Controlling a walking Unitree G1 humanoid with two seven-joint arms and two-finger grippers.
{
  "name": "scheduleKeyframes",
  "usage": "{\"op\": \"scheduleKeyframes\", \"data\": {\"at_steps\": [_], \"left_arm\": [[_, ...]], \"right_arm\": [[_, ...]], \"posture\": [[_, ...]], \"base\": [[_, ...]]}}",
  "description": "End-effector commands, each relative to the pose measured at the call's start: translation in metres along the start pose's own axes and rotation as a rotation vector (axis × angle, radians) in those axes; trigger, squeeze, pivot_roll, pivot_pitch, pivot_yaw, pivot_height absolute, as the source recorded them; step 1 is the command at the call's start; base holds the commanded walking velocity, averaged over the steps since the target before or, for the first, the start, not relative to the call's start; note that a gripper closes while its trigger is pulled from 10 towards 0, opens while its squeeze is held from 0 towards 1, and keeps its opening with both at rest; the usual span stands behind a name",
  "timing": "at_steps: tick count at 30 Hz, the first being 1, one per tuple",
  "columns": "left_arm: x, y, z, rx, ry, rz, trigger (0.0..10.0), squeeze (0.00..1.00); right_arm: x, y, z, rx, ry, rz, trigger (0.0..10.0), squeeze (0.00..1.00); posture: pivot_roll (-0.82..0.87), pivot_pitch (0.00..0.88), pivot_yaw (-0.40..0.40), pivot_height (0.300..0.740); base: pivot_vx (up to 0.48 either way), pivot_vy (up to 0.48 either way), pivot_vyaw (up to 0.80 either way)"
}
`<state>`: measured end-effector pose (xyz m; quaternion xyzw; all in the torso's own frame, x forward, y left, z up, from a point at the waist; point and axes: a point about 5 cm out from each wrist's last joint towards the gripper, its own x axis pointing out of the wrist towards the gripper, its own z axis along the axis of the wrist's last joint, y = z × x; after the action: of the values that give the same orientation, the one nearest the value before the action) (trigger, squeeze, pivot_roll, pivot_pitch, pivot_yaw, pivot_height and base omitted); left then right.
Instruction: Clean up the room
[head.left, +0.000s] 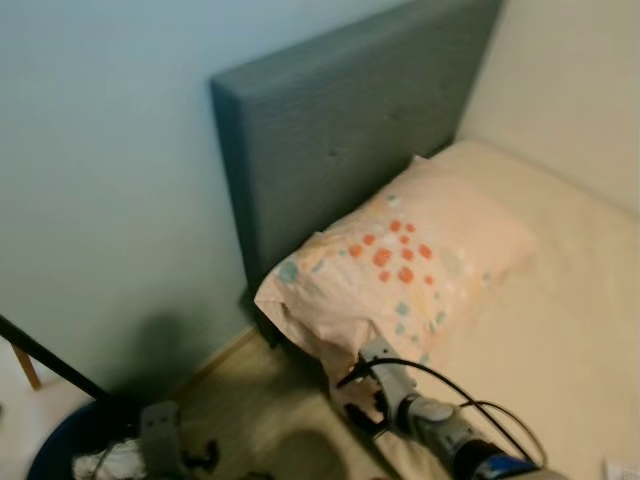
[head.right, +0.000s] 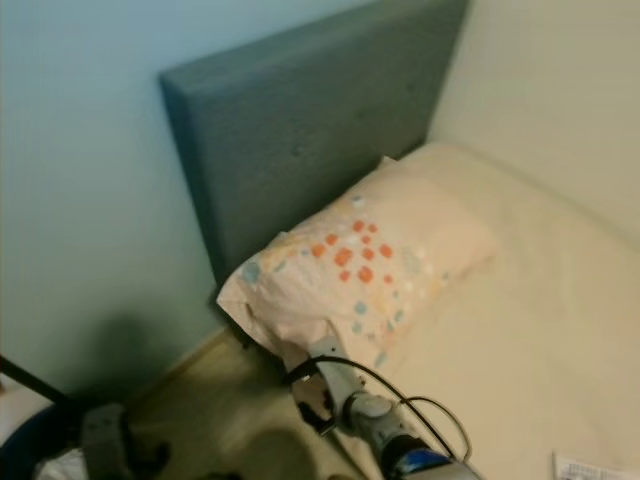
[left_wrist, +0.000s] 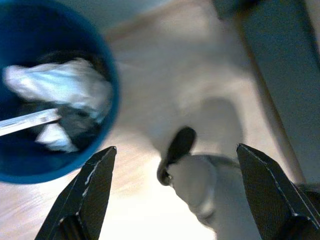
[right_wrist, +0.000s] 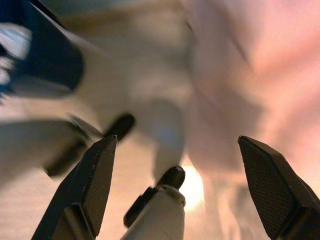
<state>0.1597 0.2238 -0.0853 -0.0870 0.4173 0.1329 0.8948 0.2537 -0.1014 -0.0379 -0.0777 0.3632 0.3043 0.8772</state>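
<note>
- The right gripper (head.left: 352, 385) is hovering with its fingers spread wide, gripping nothing, just beside the near corner of the pillow (head.left: 400, 260).
- The pillow is lying at the head of the bed (head.left: 560, 300), against the grey headboard (head.left: 340, 120).
- The left gripper (left_wrist: 175, 192) is hanging spread apart above the wooden floor (left_wrist: 165, 75), near the blue bin (left_wrist: 107, 65) holding white crumpled paper (left_wrist: 60, 85).

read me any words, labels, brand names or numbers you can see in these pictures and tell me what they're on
No text can be read.
The paper at the near edge of the bed carries marks too small and blurred to read.
The white strip in the blue bin is too blurred to tell.
The pillow shows coloured dots, no words.
</note>
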Motion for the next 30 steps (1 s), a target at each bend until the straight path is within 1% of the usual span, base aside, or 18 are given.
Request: {"op": "scheduleKeyframes", "data": {"at_steps": [1,6,10,12,14,15,16,17,18,19,22,25,27,30], "left_arm": [[-0.002,-0.003,-0.009,-0.003,0.028,-0.005,10.0,0.0],[-0.001,-0.007,-0.006,0.001,0.016,-0.017,10.0,0.0],[0.0,-0.009,-0.005,0.006,0.013,-0.024,10.0,0.0],[0.0,-0.01,-0.004,0.011,0.009,-0.031,10.0,0.0],[0.001,-0.014,-0.002,0.023,0.001,-0.055,10.0,0.0],[0.001,-0.014,-0.002,0.023,0.001,-0.055,10.0,0.0],[0.001,-0.016,0.0,0.032,-0.004,-0.069,10.0,0.0],[0.001,-0.016,0.0,0.032,-0.004,-0.069,10.0,0.0],[0.002,-0.016,0.001,0.055,-0.007,-0.074,10.0,0.0],[0.003,-0.022,0.006,0.083,-0.019,-0.092,10.0,0.0],[0.004,-0.023,0.008,0.084,-0.02,-0.09,10.0,0.0],[0.005,-0.025,0.011,0.068,-0.029,-0.08,10.0,0.0],[0.005,-0.026,0.015,0.03,-0.048,-0.072,10.0,0.0],[0.006,-0.028,0.018,0.02,-0.057,-0.073,10.0,0.0]], "right_arm": [[-0.002,-0.002,-0.004,-0.006,0.014,0.001,10.0,0.0],[0.001,-0.001,0.009,-0.014,-0.026,0.01,10.0,0.0],[0.002,-0.001,0.013,-0.021,-0.036,0.002,10.0,0.0],[0.002,-0.002,0.015,-0.026,-0.04,-0.017,10.0,0.0],[0.001,-0.01,0.017,-0.044,-0.038,-0.106,10.0,0.0],[0.001,-0.01,0.017,-0.044,-0.038,-0.106,10.0,0.0],[0.0,-0.016,0.018,-0.044,-0.033,-0.168,10.0,0.0],[0.0,-0.016,0.018,-0.044,-0.033,-0.168,10.0,0.0],[-0.002,-0.02,0.019,-0.046,-0.031,-0.212,10.0,0.0],[-0.002,-0.022,0.021,-0.018,-0.049,-0.215,10.0,0.0],[-0.002,-0.022,0.021,-0.02,-0.048,-0.213,10.0,0.0],[-0.002,-0.022,0.02,-0.013,-0.044,-0.213,10.0,0.0],[-0.002,-0.022,0.019,-0.017,-0.04,-0.217,10.0,0.0],[-0.002,-0.022,0.018,-0.015,-0.035,-0.227,10.0,0.0]], "posture": [[-0.05,0.0,-0.001,0.695],[-0.05,0.0,-0.003,0.695],[-0.05,0.0,-0.002,0.695],[-0.05,0.0,-0.002,0.695],[-0.05,0.0,-0.002,0.695],[-0.05,0.0,-0.002,0.695],[-0.05,0.0,0.0,0.695],[-0.05,0.0,0.0,0.695],[-0.05,0.0,0.0,0.695],[-0.05,0.0,0.0,0.695],[-0.05,0.0,0.0,0.695],[-0.06,0.0,-0.003,0.695],[-0.06,0.0,-0.004,0.695],[-0.06,0.0,-0.007,0.695]], "base": [[0.0,0.0,0.71],[0.0,0.0,0.71],[0.0,0.0,0.71],[0.0,0.0,0.72],[0.0,0.0,0.73],[0.0,0.0,0.73],[0.0,0.0,0.0],[0.0,0.0,0.0],[0.0,-0.266,0.0],[0.0,-0.442,0.0],[0.0,-0.442,0.0],[0.0,-0.445,0.0],[0.0,0.0,0.0],[0.0,0.0,0.0]]}}
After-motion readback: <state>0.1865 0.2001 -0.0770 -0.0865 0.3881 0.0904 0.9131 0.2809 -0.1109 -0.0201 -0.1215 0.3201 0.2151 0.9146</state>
